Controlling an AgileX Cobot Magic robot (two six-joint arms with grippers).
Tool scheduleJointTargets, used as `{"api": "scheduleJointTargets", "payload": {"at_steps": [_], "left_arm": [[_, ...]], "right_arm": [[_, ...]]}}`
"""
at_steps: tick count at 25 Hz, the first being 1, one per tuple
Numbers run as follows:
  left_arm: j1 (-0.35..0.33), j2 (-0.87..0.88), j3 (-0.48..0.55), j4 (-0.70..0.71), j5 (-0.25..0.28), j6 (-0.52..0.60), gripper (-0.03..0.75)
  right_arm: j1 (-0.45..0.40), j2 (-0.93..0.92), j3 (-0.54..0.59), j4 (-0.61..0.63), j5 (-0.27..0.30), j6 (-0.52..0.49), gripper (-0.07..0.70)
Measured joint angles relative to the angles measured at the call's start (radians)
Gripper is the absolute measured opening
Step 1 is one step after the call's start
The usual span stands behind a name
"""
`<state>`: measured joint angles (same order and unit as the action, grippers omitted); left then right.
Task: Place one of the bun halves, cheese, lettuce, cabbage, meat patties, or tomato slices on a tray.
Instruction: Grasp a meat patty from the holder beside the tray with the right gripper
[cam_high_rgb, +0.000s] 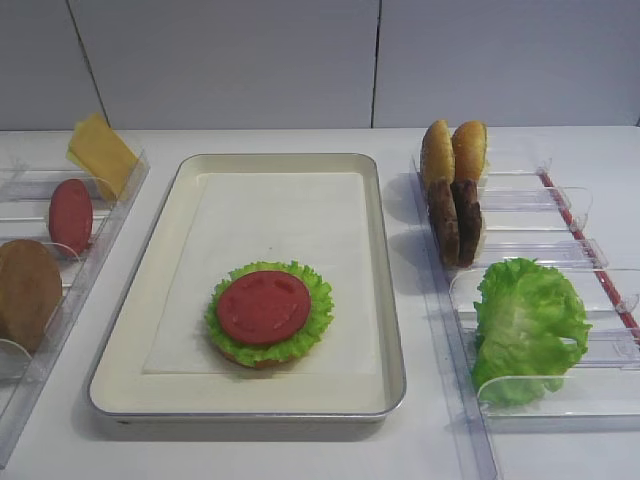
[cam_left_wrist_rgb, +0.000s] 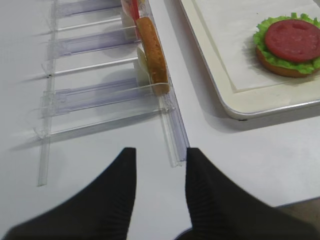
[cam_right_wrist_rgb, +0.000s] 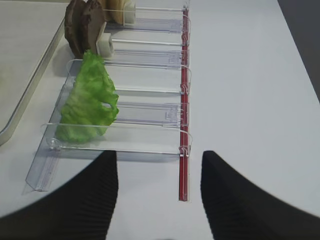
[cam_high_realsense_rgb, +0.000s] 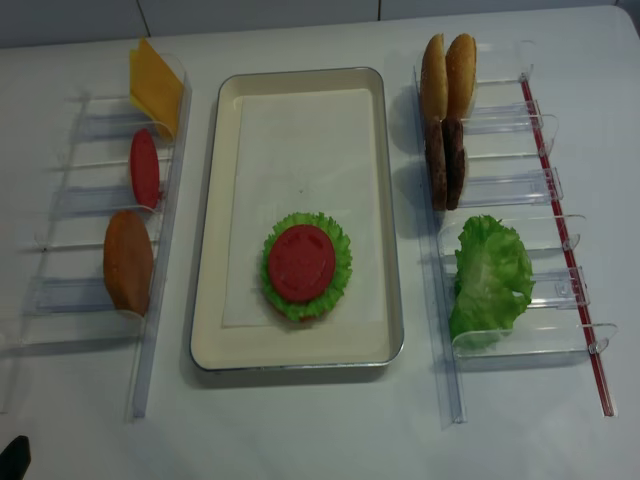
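On the tray (cam_high_rgb: 392, 300), near its front, a tomato slice (cam_high_rgb: 263, 306) lies on lettuce (cam_high_rgb: 322, 300) over a bun half (cam_left_wrist_rgb: 282, 70). The right rack holds two upright bun halves (cam_high_rgb: 452, 150), two meat patties (cam_high_rgb: 455, 220) and a lettuce leaf (cam_right_wrist_rgb: 87, 102). The left rack holds cheese (cam_high_rgb: 100, 152), a tomato slice (cam_high_rgb: 70, 215) and a bun half (cam_left_wrist_rgb: 152, 50). Cabbage is out of view. My right gripper (cam_right_wrist_rgb: 160, 155) is open and empty, short of the right rack's near end. My left gripper (cam_left_wrist_rgb: 161, 150) is open and empty at the left rack's near end.
Clear plastic racks flank the tray: the left rack (cam_high_realsense_rgb: 150, 330) and the right rack (cam_high_realsense_rgb: 445, 330), which has a red strip (cam_right_wrist_rgb: 184, 170) along its outer side. A white wall (cam_high_rgb: 300, 60) stands behind the table.
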<state>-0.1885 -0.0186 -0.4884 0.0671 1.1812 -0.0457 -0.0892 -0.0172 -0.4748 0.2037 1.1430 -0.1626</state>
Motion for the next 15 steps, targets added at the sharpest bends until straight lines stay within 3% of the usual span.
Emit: {"api": "scheduleJointTargets", "payload": {"at_steps": [15], "left_arm": [[0.000, 0.000, 0.000, 0.000, 0.000, 0.000, 0.224]], "right_arm": [[0.000, 0.000, 0.000, -0.004, 0.000, 0.000, 0.389]]}}
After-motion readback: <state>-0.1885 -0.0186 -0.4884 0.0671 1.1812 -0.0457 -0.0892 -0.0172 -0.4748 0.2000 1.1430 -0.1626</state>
